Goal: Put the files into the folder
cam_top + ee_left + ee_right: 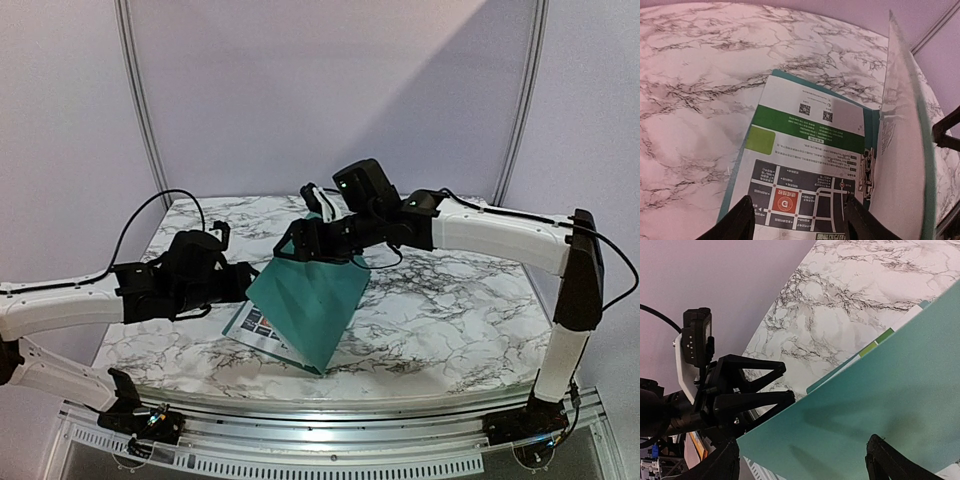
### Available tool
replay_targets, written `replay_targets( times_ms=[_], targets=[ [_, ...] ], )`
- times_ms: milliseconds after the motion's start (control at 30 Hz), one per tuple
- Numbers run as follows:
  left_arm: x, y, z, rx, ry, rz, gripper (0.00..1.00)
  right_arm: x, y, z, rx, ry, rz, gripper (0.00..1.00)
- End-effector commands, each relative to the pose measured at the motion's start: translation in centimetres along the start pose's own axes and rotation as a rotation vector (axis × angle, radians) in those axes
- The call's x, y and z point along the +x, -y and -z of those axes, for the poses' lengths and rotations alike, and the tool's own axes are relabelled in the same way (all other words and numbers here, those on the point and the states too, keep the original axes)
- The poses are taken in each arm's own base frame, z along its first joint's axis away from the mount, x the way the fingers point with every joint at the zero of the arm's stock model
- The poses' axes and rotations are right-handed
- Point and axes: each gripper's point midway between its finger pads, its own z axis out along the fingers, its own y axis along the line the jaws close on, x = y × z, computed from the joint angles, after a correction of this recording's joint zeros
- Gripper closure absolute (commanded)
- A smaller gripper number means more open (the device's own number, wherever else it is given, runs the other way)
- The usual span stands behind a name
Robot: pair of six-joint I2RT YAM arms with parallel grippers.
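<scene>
- The folder (pixel 312 305) sits mid-frame in the top view on the marble table (pixel 450 310). It's propped open, with the bottom half flat and the teal cover (pixel 880 390) tilted steeply up.
- The map sheet (pixel 805 160), the one with the green header, lies flat on the folder's bottom half. A strip of teal shows along its left edge.
- There's a metal clip (pixel 867 170) just beside the sheet's right edge, down at the fold.
- The left gripper (pixel 801 222) is at the bottom of its own camera view. Its fingers are spread, one on each side of the sheet's near end, and they aren't pinching anything.
- The right gripper (pixel 800 465) is at the cover's upper corner. Its fingers are wide apart and the cover runs across between them. Can't tell which finger it's actually touching.
</scene>
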Motion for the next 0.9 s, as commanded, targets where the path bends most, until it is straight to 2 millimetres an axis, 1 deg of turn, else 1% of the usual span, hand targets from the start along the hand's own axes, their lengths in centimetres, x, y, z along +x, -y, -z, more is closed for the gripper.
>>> replay_targets(
  times_ms=[0,167,333,433,500,567,633,733,833,867],
  targets=[
    [-0.3,-3.2,0.9,-0.114,0.018,-0.009,0.38,-1.3,0.7,-1.6,-0.054,-0.019,-0.007,0.13],
    [-1.4,-4.1,2.3,-0.143,0.061,0.016,0.34,-1.8,3.1,-2.8,-0.056,-0.03,-0.043,0.13],
    [-2.6,-4.7,3.4,-0.176,0.098,0.032,0.27,-2.8,5.5,-2.9,-0.038,-0.02,-0.058,0.13],
    [-4.0,-5.3,4.6,-0.219,0.137,0.03,0.22,-3.0,7.1,-3.1,-0.024,-0.024,-0.073,0.13],
    [-5.0,-5.1,5.3,-0.22,0.162,0.016,0.2,-2.8,8.2,-3.3,-0.007,-0.039,-0.086,0.13],
    [-5.4,-4.4,5.3,-0.189,0.163,-0.016,0.2,-2.6,8.9,-3.2,0.02,-0.044,-0.074,0.13],
    [-5.3,-3.2,4.7,-0.139,0.145,-0.046,0.19,-2.3,9.8,-3.0,0.069,-0.047,-0.053,0.13],
    [-4.8,-1.2,3.3,-0.049,0.122,-0.066,0.2,-2.0,10.9,-2.3,0.129,-0.042,-0.011,0.12],
    [-4.1,1.1,1.8,0.047,0.092,-0.089,0.2,-0.7,12.4,-1.6,0.182,-0.052,0.002,0.11],
    [-4.0,1.7,1.3,0.067,0.083,-0.095,0.21,-0.6,12.5,-1.1,0.191,-0.047,0.005,0.1]
  ],
)
